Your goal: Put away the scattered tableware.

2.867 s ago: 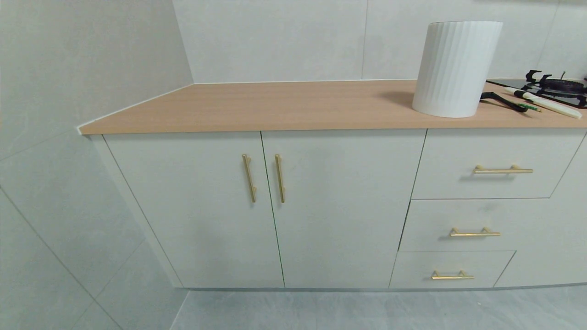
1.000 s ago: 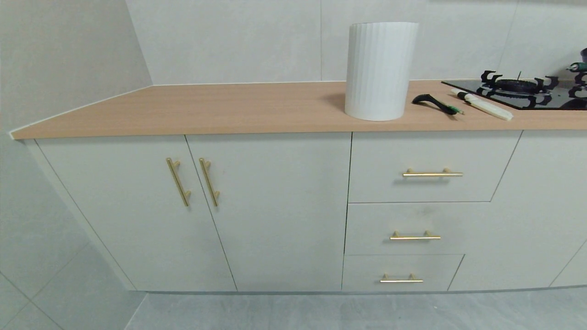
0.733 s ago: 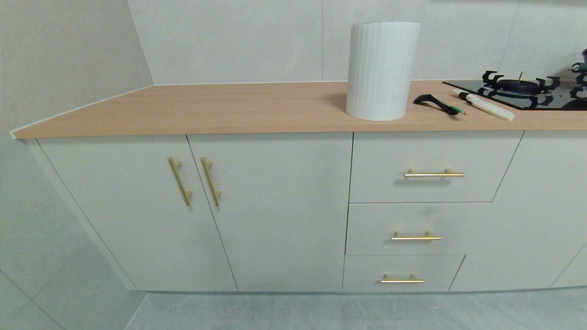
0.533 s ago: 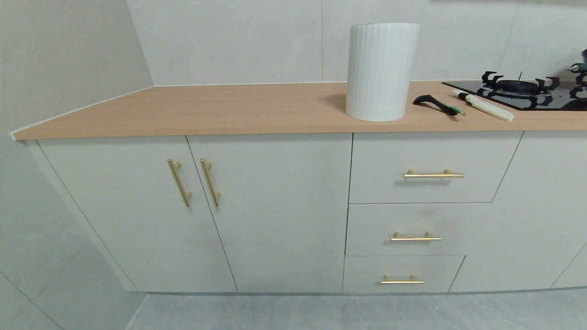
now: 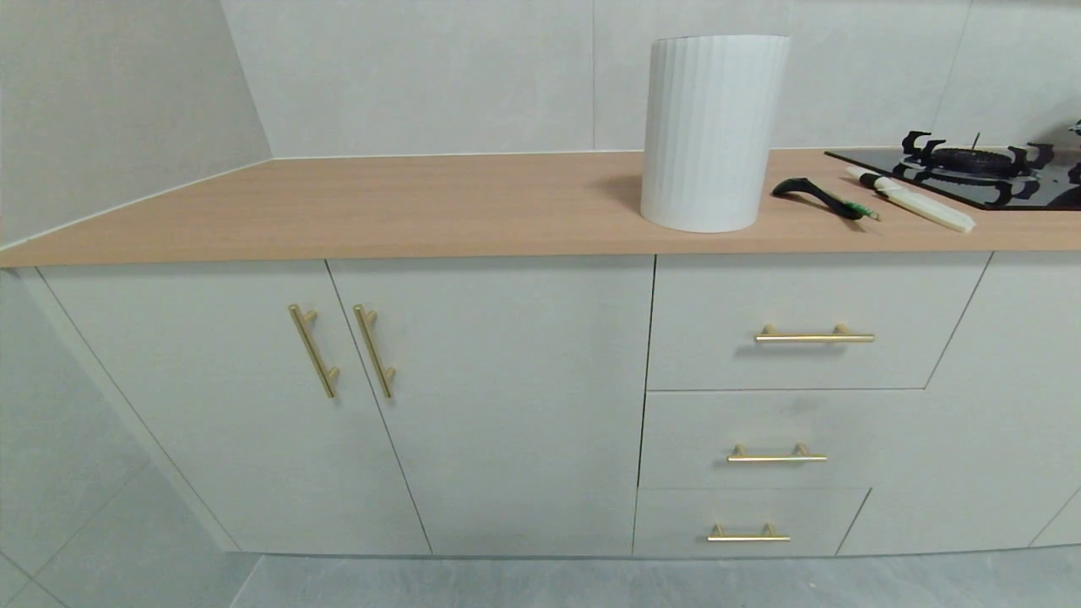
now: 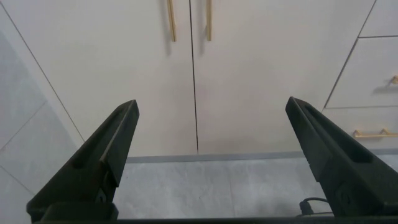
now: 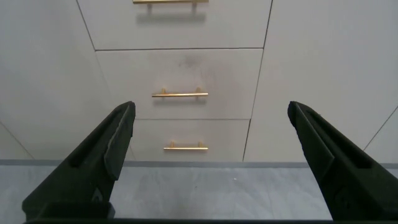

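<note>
A black curved-handled utensil [image 5: 812,191] with a green tip lies flat on the wooden counter [image 5: 422,203], just beside the tall white ribbed cylinder [image 5: 714,131], on its right. Close beyond it, apart from it, a long cream-white stick-shaped utensil [image 5: 916,205] with a dark band lies flat, angled toward the counter's front edge.

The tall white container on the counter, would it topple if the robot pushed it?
Probably, if pushed high up: the white container is tall, and looks slightly narrower at its base on the counter. A low push would more likely slide it. Its ribbed sides may give some grip, though it looks wide for a pinch.
</note>
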### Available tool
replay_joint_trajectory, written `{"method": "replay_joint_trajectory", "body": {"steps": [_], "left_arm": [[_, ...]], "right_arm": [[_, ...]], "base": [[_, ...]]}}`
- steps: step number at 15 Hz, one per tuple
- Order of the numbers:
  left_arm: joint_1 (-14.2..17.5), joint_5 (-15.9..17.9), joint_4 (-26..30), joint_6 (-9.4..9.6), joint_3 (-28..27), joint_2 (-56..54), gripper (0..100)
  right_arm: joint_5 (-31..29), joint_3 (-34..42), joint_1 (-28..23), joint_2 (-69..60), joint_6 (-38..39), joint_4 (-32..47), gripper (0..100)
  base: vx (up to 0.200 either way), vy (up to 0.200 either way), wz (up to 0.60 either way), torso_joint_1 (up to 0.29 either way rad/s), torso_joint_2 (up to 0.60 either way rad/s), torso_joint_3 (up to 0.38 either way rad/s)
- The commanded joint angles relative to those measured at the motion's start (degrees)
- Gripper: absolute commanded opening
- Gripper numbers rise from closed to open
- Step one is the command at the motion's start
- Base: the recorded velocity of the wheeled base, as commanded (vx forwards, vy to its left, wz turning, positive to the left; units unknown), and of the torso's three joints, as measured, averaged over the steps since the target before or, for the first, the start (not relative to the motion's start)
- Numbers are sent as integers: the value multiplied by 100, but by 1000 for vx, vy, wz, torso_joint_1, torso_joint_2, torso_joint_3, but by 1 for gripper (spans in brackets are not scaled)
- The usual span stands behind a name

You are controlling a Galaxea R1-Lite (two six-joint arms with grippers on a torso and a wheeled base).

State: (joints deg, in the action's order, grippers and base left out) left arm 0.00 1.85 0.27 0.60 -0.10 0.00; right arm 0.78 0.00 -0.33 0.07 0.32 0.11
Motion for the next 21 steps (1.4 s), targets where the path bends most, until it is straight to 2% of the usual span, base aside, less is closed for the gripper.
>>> {"method": "replay_joint_trajectory", "body": {"steps": [1,3,4,5,8,12,14,18,21], "left_arm": [[0,-1,0,2,1,9,100],[0,-1,0,2,1,9,100],[0,-1,0,2,1,9,100],[0,-1,0,2,1,0,100],[0,-1,0,2,1,9,100],[0,-1,0,2,1,0,100],[0,-1,0,2,1,9,100],[0,-1,0,2,1,9,100],[0,-1,0,2,1,0,100]], "right_arm": [[1,0,-2,1,3,-2,100],[10,-202,-2,1,74,-160,100],[36,-756,42,125,302,-169,100],[194,-967,156,520,320,-11,100],[1003,-1283,551,2577,311,42,100],[1100,-2057,903,5319,285,-160,100],[1082,-2232,903,6435,267,-626,100],[994,-2373,885,9256,232,-2947,100],[476,-2681,885,10926,223,-4142,100]], "base": [[0,0,0,0,0,0],[0,0,0,0,0,0],[0,0,0,0,0,0],[0,0,0,0,0,0],[0,0,0,0,0,0],[0,0,0,0,0,0],[0,0,0,0,0,0],[0,0,0,0,0,0],[0,0,0,0,0,0]]}}
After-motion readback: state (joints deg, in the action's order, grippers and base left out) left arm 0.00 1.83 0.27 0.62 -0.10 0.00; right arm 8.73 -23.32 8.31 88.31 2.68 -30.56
